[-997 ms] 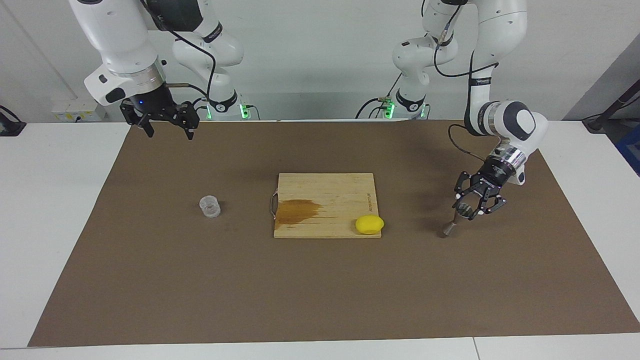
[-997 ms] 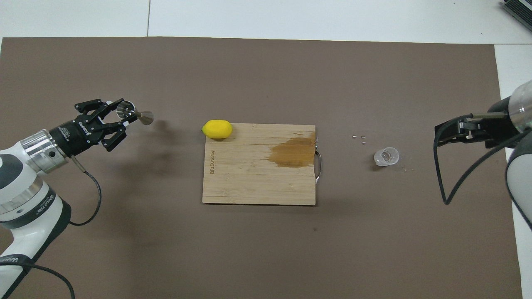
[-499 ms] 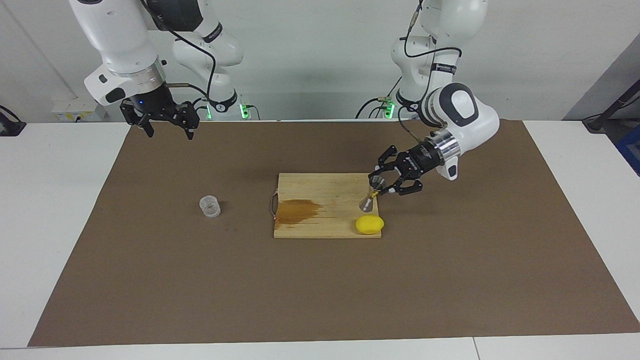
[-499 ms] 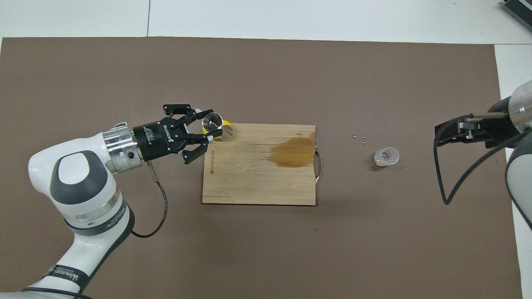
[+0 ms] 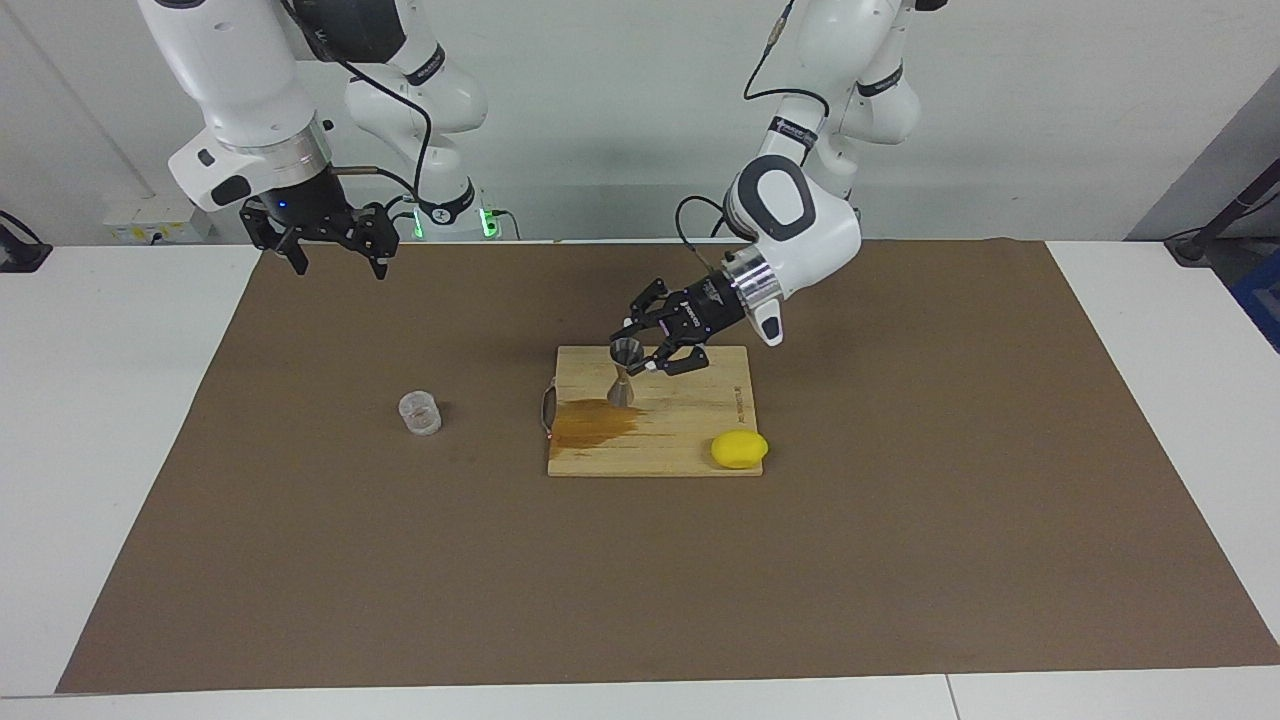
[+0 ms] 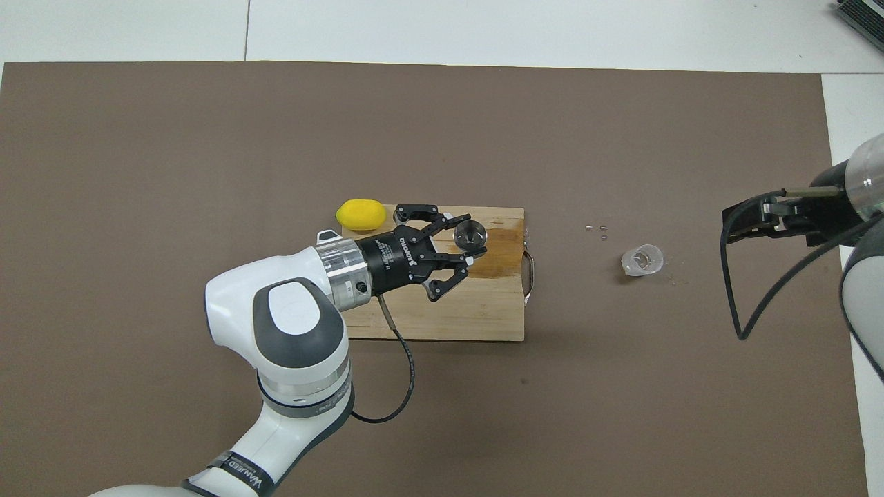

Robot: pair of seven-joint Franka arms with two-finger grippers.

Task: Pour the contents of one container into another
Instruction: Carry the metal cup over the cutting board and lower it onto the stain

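Left gripper (image 5: 640,352) is clamped on the upper cone of the jigger (image 5: 624,372), holding it upright over the cutting board (image 5: 690,420), above the dark stain (image 5: 598,418). The bottom cone is well above the wood. Gripping high on the top cone keeps the mouth up and unobstructed, which suits a vessel meant to receive.

The clear cup (image 5: 420,413) stands on the brown mat (image 5: 300,560), well apart from the left gripper, toward the right arm's end, with 3 tiny specks (image 6: 597,230) near it in the overhead view. Right gripper (image 5: 330,245) waits, raised above the mat's edge; fingers apart, empty.

A lemon (image 5: 739,449) sits on the board's corner, clear of the jigger.

Judgement: the jigger is probably being brought in to be set down on the board.
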